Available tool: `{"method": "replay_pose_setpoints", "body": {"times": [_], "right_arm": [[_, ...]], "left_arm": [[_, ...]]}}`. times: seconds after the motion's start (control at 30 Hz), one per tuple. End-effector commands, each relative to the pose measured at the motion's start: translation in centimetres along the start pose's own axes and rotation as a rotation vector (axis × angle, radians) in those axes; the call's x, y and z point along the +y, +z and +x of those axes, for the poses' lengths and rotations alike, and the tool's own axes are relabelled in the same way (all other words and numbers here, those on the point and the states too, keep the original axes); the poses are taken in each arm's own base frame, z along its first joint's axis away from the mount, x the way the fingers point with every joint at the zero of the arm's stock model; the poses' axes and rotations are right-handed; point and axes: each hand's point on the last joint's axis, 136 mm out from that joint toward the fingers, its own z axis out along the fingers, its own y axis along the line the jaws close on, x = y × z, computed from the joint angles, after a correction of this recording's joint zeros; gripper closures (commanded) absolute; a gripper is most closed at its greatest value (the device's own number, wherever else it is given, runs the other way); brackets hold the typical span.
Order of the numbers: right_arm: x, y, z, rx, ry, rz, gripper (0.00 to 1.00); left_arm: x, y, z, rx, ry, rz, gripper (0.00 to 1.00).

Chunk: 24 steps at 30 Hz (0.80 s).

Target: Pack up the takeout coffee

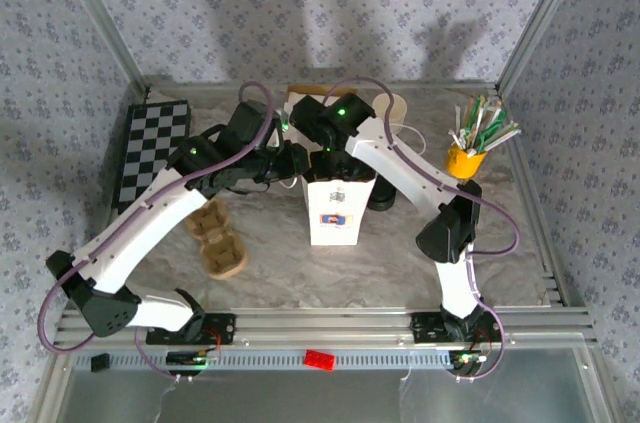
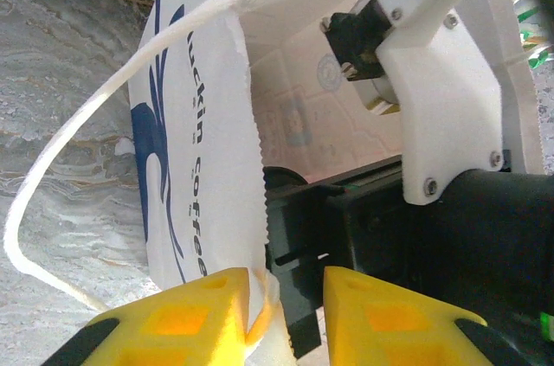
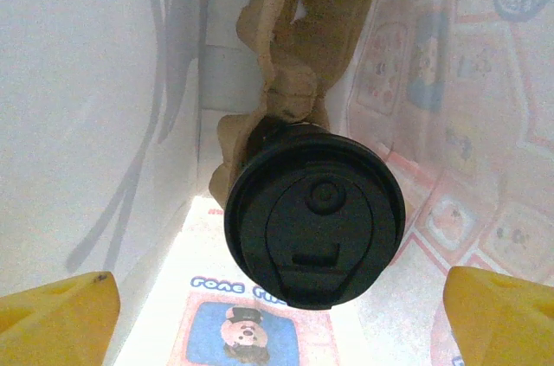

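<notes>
Your right gripper (image 3: 281, 323) is hanging wide open over the takeout coffee (image 3: 313, 219), which is standing inside the white paper bag (image 3: 86, 106). Your left gripper (image 2: 286, 314) is gaping slightly around the bag's rim. A rising finger snagging the paper may be tipping the coffee.

1. The coffee cup's (image 3: 314, 219) lid hides its body from me.
2. The bottom edge crops my left gripper's (image 2: 286, 284) yellow fingers (image 2: 186, 318).
3. Overhead, my arms (image 1: 390, 158) cover the bag's (image 1: 337, 215) mouth.
</notes>
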Motion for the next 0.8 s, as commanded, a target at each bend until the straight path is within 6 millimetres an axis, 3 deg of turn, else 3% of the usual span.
{"method": "replay_pose_setpoints", "body": {"times": [0.0,0.77], "right_arm": [[-0.5,-1.8,0.5,-0.016,0.007,0.003,0.05],[-0.9,-5.4,0.5,-0.069,0.014,-0.047,0.32]], "left_arm": [[-0.8,-1.8,-0.8,-0.040,0.002,0.032,0.71],[-1.2,-2.9,-1.3,-0.071,-0.010,0.059,0.67]]}}
